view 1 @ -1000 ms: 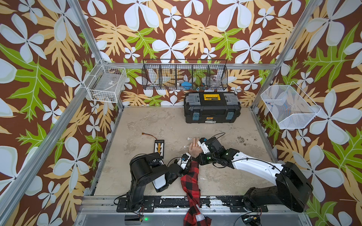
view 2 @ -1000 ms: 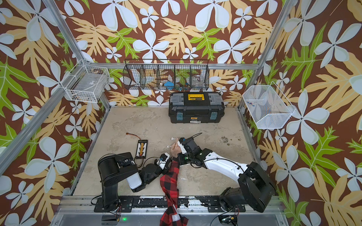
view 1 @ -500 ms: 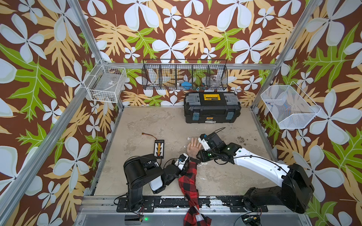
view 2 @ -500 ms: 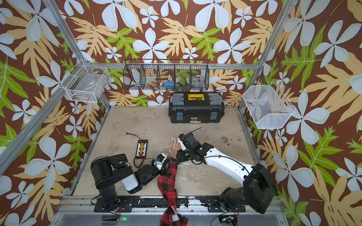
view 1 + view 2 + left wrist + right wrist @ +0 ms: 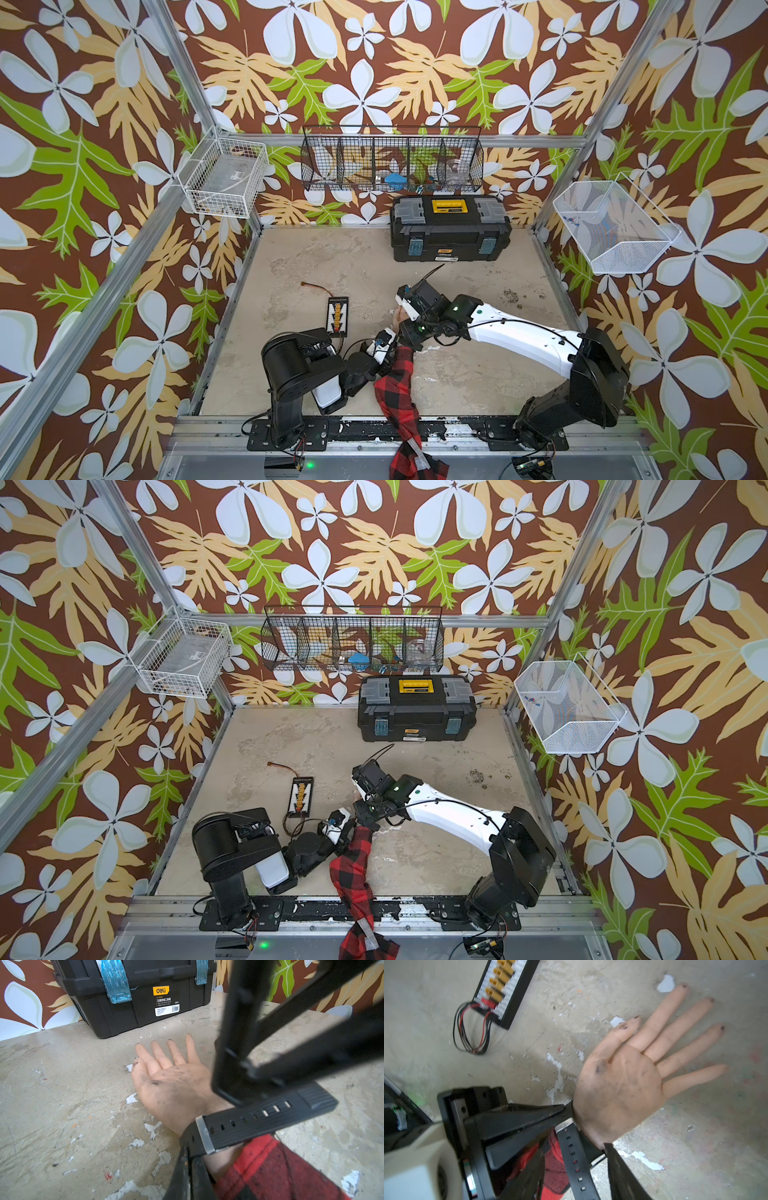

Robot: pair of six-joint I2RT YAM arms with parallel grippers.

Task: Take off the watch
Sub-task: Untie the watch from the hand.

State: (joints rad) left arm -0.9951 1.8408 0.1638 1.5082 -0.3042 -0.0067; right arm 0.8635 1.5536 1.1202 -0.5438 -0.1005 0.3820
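A mannequin hand (image 5: 623, 1084) lies palm up on the table, its forearm in a red-and-black plaid sleeve (image 5: 397, 386). The watch shows only as its black strap (image 5: 249, 1122) with a metal buckle; its case is hidden under the wrist. The strap's free end (image 5: 575, 1163) sticks out loose past the buckle. My left gripper (image 5: 188, 1167) is shut, pinching the strap at the side of the wrist. My right gripper (image 5: 577, 1184) is open over the wrist, with the free end between its fingers (image 5: 623, 1174) and untouched. In both top views the two grippers (image 5: 390, 345) (image 5: 365, 812) meet at the wrist.
A black board with yellow connectors and wires (image 5: 337, 316) lies left of the hand. A black toolbox (image 5: 451, 232) stands at the back of the table (image 5: 332, 266). Wire baskets (image 5: 392, 164) hang on the walls.
My right gripper has opened and let go of the strap's free end, lifting a little over the wrist. The left gripper stays shut at the wrist while its arm has shifted.
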